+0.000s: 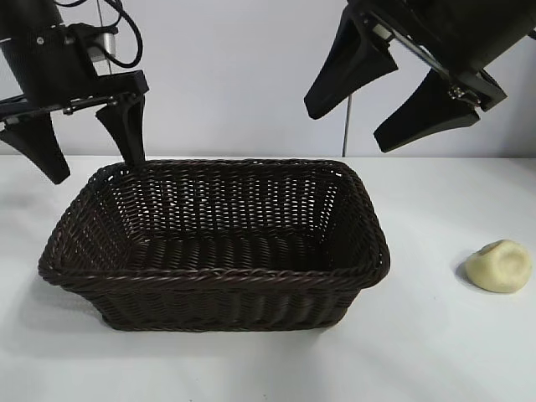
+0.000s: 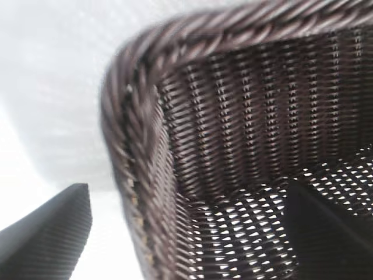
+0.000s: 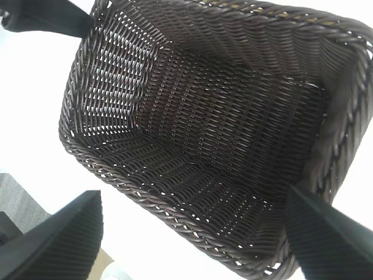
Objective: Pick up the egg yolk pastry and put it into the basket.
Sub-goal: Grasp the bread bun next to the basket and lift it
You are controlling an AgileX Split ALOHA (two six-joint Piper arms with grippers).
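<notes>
The egg yolk pastry (image 1: 500, 266), a small pale yellow dome, lies on the white table at the right, apart from the basket. The dark brown wicker basket (image 1: 213, 280) stands in the middle and is empty; it also shows in the left wrist view (image 2: 140, 122) and the right wrist view (image 3: 111, 169). My left gripper (image 1: 90, 138) hangs open over the basket's back left corner. My right gripper (image 1: 368, 109) is open and empty, high above the basket's back right corner. The pastry shows in neither wrist view.
The white table (image 1: 435, 360) stretches around the basket, with a pale wall behind. A thin vertical pole (image 1: 346, 126) stands behind the basket at the back.
</notes>
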